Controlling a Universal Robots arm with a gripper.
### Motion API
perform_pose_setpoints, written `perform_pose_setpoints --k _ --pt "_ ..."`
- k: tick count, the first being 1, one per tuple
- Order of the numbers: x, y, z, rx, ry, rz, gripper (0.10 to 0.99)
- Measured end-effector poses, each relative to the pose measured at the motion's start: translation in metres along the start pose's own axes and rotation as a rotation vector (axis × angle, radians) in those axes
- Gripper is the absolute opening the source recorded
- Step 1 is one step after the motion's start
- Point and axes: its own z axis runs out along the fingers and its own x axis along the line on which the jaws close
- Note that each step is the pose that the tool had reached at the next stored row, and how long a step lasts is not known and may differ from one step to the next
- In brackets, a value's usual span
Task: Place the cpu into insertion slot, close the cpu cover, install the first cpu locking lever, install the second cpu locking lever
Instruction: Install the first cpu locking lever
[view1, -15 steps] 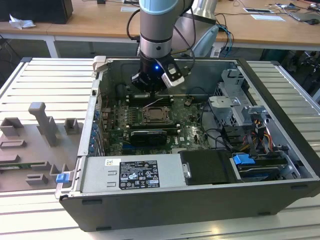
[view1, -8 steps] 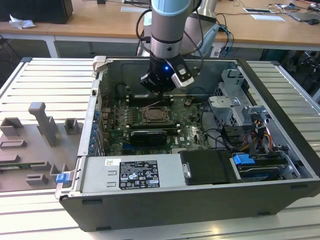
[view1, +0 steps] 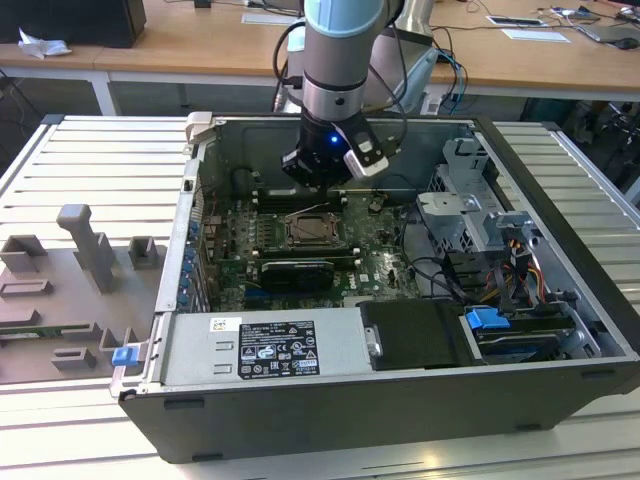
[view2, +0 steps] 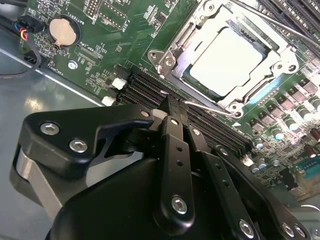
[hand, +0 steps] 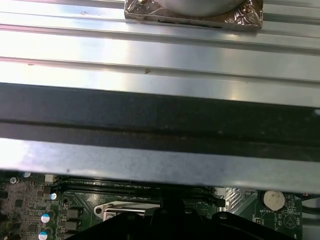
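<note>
Open computer case (view1: 560, 260) lying on a ribbed metal table (view1: 90, 160), motherboard (view1: 375, 262) exposed on its floor. Arm lowered into the far part of the case, gripper (view1: 322, 182) hovering just beyond the insertion slot (view1: 315, 231) — fingers (view2: 174, 131) pressed together, nothing between them. Cpu cover (view2: 176, 46) lowered flat around the cpu (view2: 227, 59), silver top visible through the window in the second wrist view. Thin wire locking lever (view2: 212, 108) still partly raised at the socket's edge nearest the fingertips. Coin cell (view2: 65, 31) on the board, well apart from the socket.
</note>
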Motion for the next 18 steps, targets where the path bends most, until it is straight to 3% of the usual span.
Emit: perform_pose_setpoints --k 18 --pt "0.0017 -0.0034 0.0058 0.0 -0.0008 0.004 0.106"
